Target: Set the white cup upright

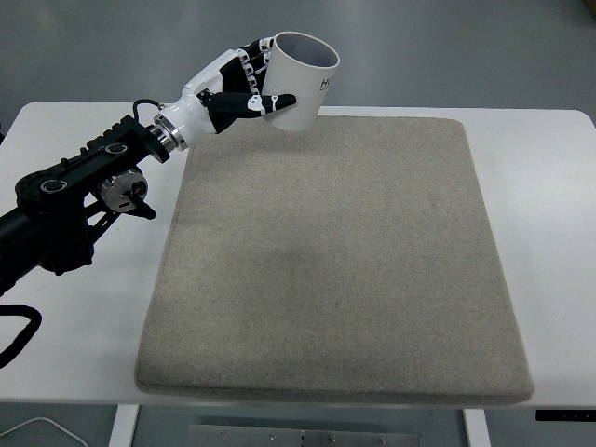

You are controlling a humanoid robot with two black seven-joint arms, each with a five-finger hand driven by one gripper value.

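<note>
The left hand comes in from the picture's left edge on a long black arm that crosses the white table and ends up at about eleven o'clock of the scene, over the far left corner of the grey mat. Its fingers are curled round the white cup: the thumb lies along the cup's near side, and the other fingers wrap over the far side at the cup's left. The cup is held clear of the mat, above its far edge, with no part of it touching the fabric or the table. It is tilted, not level: the open mouth faces up and a little toward one o'clock, so that the dark inside of the rim shows, and the base points down toward seven o'clock, into the palm side of the hand. A small dark mark sits on the cup's wall near the rim at its right (too small to read). The mat itself is a large felt-like rectangle that fills most of the tabletop, its near edge close to the table's near edge at six o'clock, with bare white table showing at nine and three o'clock. A black cable loops at the left edge near eight o'clock, beside the arm's lower part.
</note>
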